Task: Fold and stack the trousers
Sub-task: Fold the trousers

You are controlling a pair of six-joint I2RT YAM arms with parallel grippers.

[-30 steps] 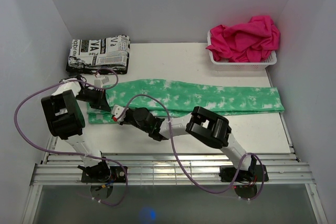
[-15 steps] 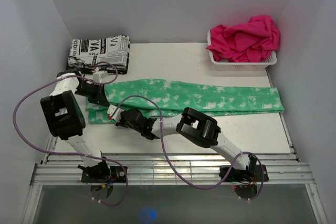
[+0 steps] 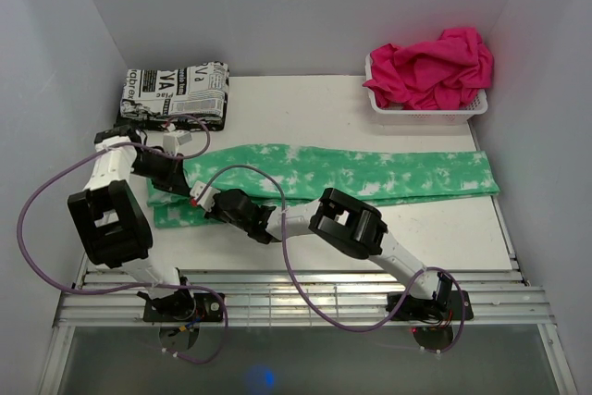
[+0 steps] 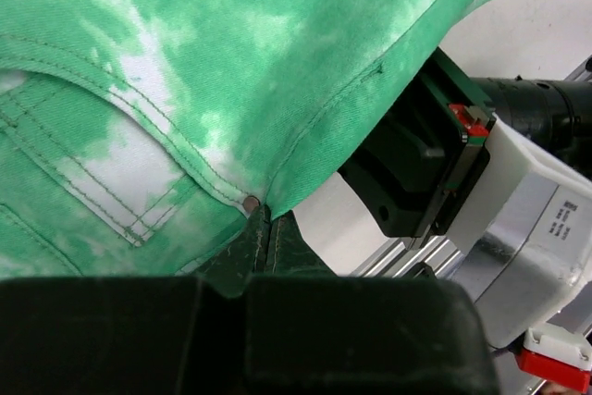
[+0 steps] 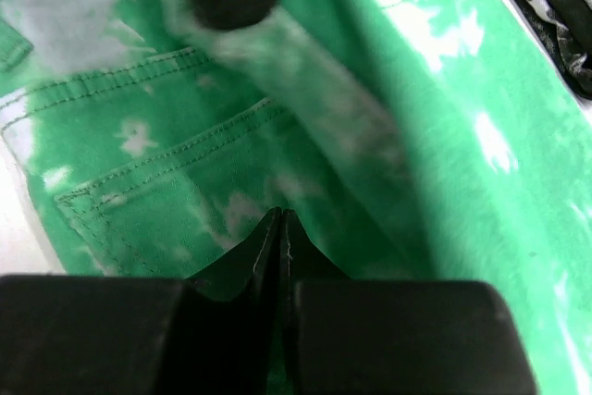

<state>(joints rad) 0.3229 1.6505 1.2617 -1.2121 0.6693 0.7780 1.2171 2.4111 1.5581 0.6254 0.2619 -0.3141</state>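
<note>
The mint green tie-dye trousers (image 3: 370,173) lie folded lengthwise across the table, waist end at the left. My left gripper (image 3: 178,176) is at the waist end. In the left wrist view (image 4: 260,221) it is shut on the edge of the trousers (image 4: 185,62) by a rivet and seam. My right gripper (image 3: 205,201) is just in front of it. In the right wrist view (image 5: 280,219) its jaws are closed on the trousers (image 5: 185,136) near a back pocket. The right gripper body (image 4: 435,173) shows beside the cloth in the left wrist view.
A folded black-and-white newsprint cloth (image 3: 176,94) lies at the back left, close behind the left arm. A white basket (image 3: 430,110) with the hot-pink cloth (image 3: 430,67) stands at the back right. Metal rails (image 3: 296,298) run along the near edge.
The left gripper has risen and the right gripper has come down, and the waist end of the trousers is about where it was. The left arm's elbow has moved a little toward the near edge.
</note>
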